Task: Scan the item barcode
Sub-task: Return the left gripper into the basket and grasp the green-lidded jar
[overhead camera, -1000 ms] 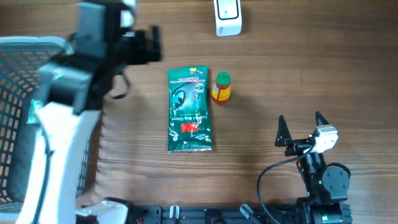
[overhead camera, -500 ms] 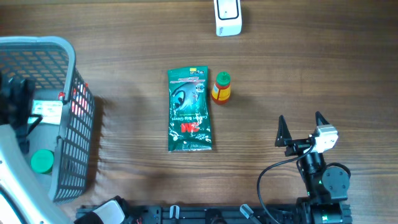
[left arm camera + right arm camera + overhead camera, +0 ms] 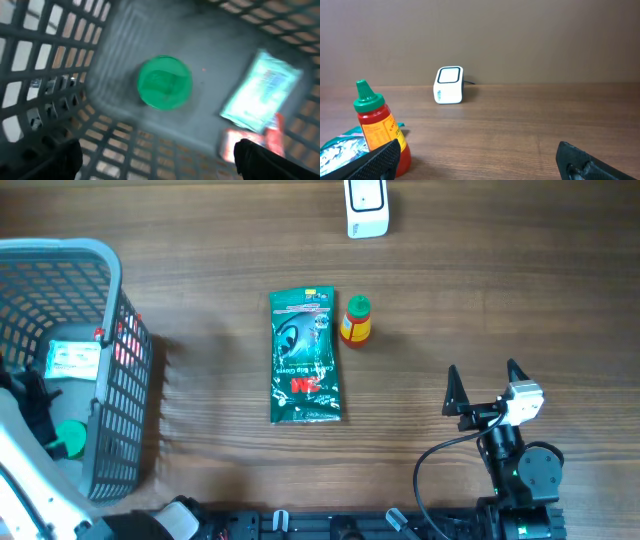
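- Left tool [image 3: 160, 159] hangs with its fingers spread wide and nothing between them, low over the grey basket [image 3: 112, 272] at the left edge of the table [image 3: 480, 290].
- Right tool [image 3: 485, 385] is also wide open and empty, near the table's front right, well apart from every item.
- On the middle of the table lies the green packet [image 3: 305, 357], flat and printed face up. Its long axis runs from the robot's side towards the far edge, and its header end points to the far edge.
- Just beside the packet's far right corner stands a red sauce bottle [image 3: 355, 320], upright, with its green cap on top. The right wrist view shows the bottle in front of the packet's edge, very close or touching; which one cannot be told.
- At the far edge stands the white scanner [image 3: 366, 207], beyond the bottle and well apart from it. Bare wood lies between them.
- Inside the basket, under the left tool, are a round green lid [image 3: 164, 82] and a pale blue-green sachet [image 3: 260, 92], apart from each other. A blurred red and white thing [image 3: 250, 142] lies beside the sachet.
- Grid walls of the basket stand between those things and the table.
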Motion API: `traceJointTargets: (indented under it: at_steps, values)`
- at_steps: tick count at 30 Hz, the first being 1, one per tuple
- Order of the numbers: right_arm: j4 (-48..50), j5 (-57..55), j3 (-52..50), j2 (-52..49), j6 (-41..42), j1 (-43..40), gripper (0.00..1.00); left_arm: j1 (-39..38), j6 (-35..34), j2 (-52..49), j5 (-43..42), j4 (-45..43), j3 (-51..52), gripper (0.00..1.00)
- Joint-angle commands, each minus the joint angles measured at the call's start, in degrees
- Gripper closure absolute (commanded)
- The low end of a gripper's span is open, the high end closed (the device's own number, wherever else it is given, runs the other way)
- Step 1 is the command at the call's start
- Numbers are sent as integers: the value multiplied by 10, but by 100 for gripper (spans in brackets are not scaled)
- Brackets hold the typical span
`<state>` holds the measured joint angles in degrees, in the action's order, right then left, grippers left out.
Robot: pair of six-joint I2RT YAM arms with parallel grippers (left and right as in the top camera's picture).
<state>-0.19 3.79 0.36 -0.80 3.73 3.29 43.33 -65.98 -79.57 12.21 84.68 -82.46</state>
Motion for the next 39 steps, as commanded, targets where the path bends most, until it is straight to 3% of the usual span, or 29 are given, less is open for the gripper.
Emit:
traceJointTargets:
  at_steps: [1, 11, 19, 32, 37, 39]
  values:
    - [2, -6, -1, 0, -6, 2, 0, 20, -20, 1, 12, -29, 65, 0]
    - [2, -6, -1, 0, -6, 2, 0, 25, -17, 0, 11, -185, 195, 0]
    - [2, -6, -1, 0, -6, 2, 0, 25, -4, -39, 11, -243, 225, 0]
    - [2, -6, -1, 0, -6, 2, 0, 25, -3, -139, 12, -245, 225, 1]
    - [2, -6, -1, 0, -6, 2, 0, 25, 7, -136, 24, -241, 224, 34]
    - [2, -6, -1, 0, -6, 2, 0, 25, 28, -131, 29, -241, 224, 39]
